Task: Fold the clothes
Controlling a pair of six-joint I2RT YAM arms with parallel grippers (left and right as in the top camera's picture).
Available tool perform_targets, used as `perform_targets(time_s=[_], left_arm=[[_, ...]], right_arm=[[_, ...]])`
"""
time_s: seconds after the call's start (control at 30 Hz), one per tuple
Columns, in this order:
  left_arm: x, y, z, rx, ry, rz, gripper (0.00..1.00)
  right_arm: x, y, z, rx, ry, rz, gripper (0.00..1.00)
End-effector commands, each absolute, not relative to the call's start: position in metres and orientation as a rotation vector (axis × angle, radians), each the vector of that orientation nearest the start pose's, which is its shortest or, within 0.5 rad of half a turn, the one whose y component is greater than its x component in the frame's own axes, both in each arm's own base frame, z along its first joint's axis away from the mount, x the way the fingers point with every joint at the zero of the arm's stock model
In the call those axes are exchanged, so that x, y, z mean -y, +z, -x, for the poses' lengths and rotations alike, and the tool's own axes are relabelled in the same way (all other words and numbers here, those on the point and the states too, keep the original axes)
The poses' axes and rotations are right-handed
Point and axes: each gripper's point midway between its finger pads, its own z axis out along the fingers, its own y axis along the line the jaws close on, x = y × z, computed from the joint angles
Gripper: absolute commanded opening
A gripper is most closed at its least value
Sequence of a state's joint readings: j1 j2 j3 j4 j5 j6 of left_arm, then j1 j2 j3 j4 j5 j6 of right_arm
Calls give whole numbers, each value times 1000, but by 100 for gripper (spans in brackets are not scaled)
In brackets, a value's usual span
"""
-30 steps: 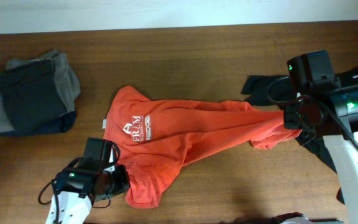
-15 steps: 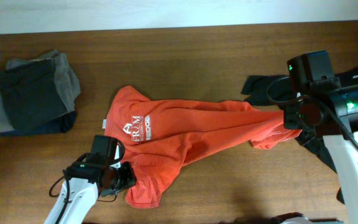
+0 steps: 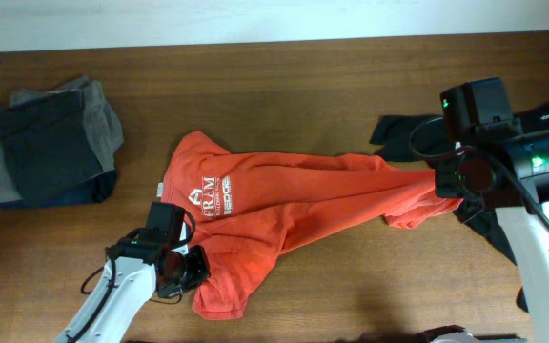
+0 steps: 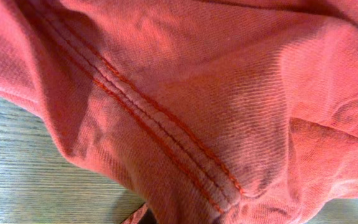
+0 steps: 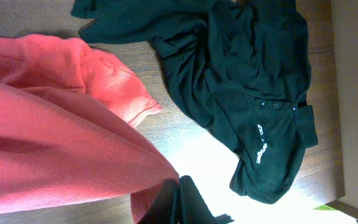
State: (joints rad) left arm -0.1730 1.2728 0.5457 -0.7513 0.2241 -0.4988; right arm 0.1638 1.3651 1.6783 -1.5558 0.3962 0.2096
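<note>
Centre frame: orange T-shirt bunched on tabletop, stretched rightward. Its right end pinched in right gripper; left gripper clamped on lower-left hem. Step: spreading flat. Next likely calls for drawing both ends apart evenly.

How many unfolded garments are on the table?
2. An orange T-shirt is stretched across the middle, and a black shirt lies crumpled at the right edge, partly hidden. The pile at the far left is already folded.
</note>
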Motion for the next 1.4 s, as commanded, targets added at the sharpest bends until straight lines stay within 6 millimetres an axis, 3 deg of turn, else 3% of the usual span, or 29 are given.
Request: perform_targets(time_s=[0.0,0.07,0.17,0.43,0.53,0.67,0.87,1.2,1.3,1.37], left_arm=[[72,13,-176,-3066,-392,483,0],[72,24,-177,-3050,-398,476,0],[75,56,-178,-3008,-441,424,1],[75,179,-194,-2721,-490,259,1],[62,204,-199,-2664,-400,274,1],[48,205,-191,-2691,-291,296,0],[62,195,-157,-2838,-407,293,1],[60,193,-152,-2861,-388,300,4],[56,189,-140,-2913,-361,314,15],[50,190,-149,-2873,-305,316,21]], right_arm=[[30,288,-264,-2693,-485,-180,4],[30,288,-264,-2693,-485,-180,4],[30,288,-264,-2693,-485,-180,4],[30,288,-264,-2694,-485,-179,4],[30,288,-263,-2695,-486,-179,4],[31,288,-263,-2697,-487,-178,4],[31,288,-263,-2696,-487,-179,4],[31,288,-263,-2697,-487,-179,4],[31,288,-263,-2696,-486,-179,4],[30,288,-264,-2695,-486,-179,4]])
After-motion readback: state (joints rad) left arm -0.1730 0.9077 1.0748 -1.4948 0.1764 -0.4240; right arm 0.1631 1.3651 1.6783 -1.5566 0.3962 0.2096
